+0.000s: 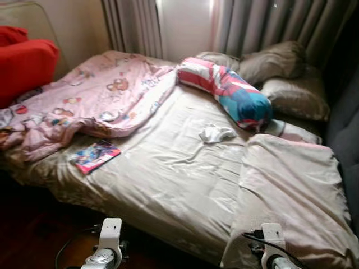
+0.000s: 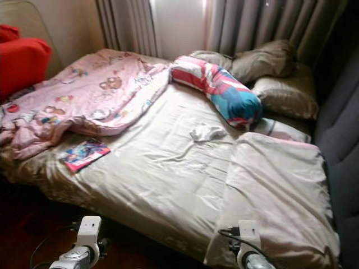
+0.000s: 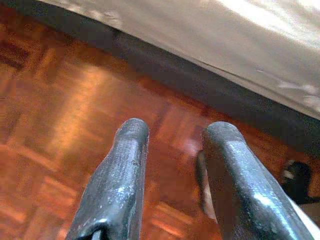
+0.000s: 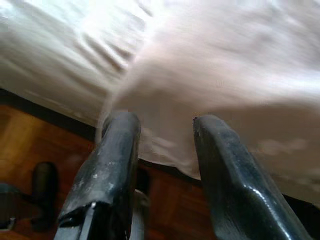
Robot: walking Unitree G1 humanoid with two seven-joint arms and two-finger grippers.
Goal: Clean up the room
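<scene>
Looking down from the head, the left eye view takes in a bed (image 1: 168,168) under a creased beige sheet. A pink patterned blanket (image 1: 90,101) lies rumpled over its far left part, and a small colourful book (image 1: 94,156) sits on the sheet just beside the blanket's near edge. A striped red, white and blue bolster (image 1: 227,89) lies near the head of the bed, with a crumpled white cloth (image 1: 216,133) on the sheet just in front of it. Beige pillows (image 1: 280,73) are stacked at the far right, and a folded beige cover (image 1: 291,190) spreads over the near right corner. Red cushions (image 1: 22,61) stand at the left edge, grey curtains (image 1: 263,22) behind.

The right eye view shows the same scene, with both silver wrists low at the bed's near edge.

In the left wrist view, the left hand (image 3: 172,135) hangs over the wooden parquet floor (image 3: 60,110) beside the bed's side, its two black fingers parted and grasping nothing.

In the right wrist view, the right hand (image 4: 165,125) hovers at the edge of the folded beige cover, fingers likewise apart and empty.
</scene>
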